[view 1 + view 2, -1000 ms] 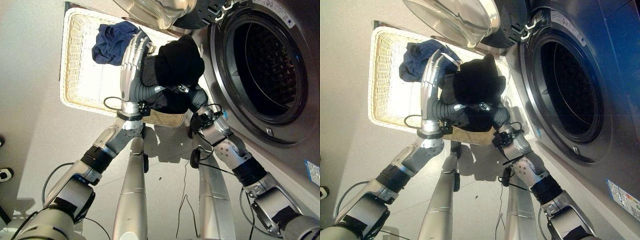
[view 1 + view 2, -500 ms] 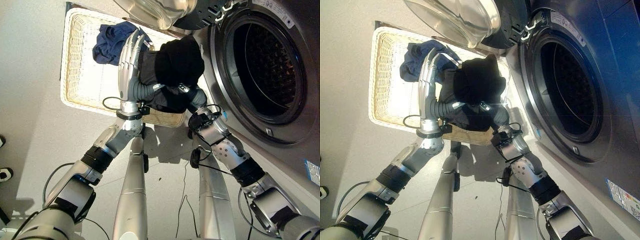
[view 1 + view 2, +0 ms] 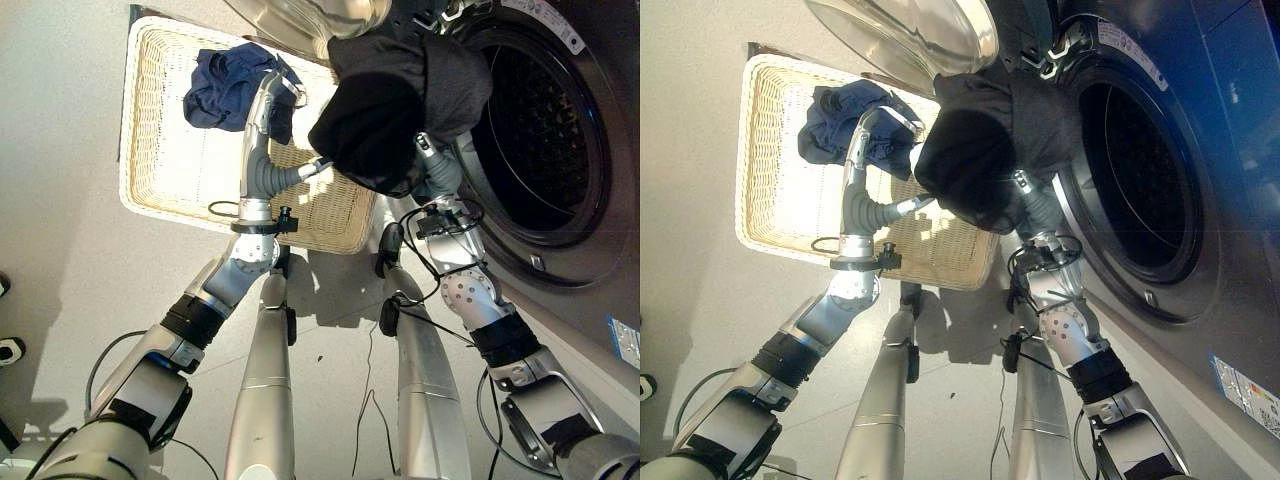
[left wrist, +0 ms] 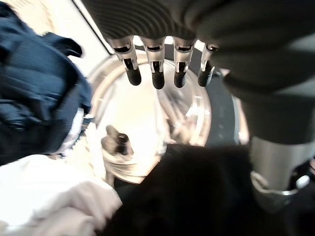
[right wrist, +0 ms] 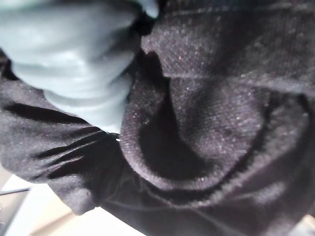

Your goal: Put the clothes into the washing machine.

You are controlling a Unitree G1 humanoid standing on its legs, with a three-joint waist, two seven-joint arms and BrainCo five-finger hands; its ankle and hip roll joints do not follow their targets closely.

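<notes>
We see a white wicker basket [image 3: 160,190] on the floor [image 3: 60,280] just left of the washing machine [image 3: 590,240]. A dark blue garment [image 3: 225,85] lies bunched in its far corner, and in the left wrist view some white cloth [image 4: 44,196] shows beside the blue. The machine's glass door [image 3: 910,40] hangs open over the basket's far edge, close above the blue garment and the raised arms, so the room up there is tight.

Our left robot hand [image 3: 268,100] stands over the basket with its fingers [image 4: 157,73] straight and relaxed, holding nothing; its fingertips are near the blue garment, and the black bundle hangs just to its right.

The black garment [image 3: 385,105] is lifted clear of the basket and sits at the near left rim of the drum opening [image 3: 545,130], bulging partly across the dark door seal. Our right robot hand [image 5: 88,64] is buried under the cloth; the right wrist view shows black fabric pressed against its cover, and it is gripping the cloth, though we cannot tell just how its fingers are set.

The drum mouth to the right of the bundle is wide and unobstructed, its perforated wall visible inside. The floor in front of the basket is open.
</notes>
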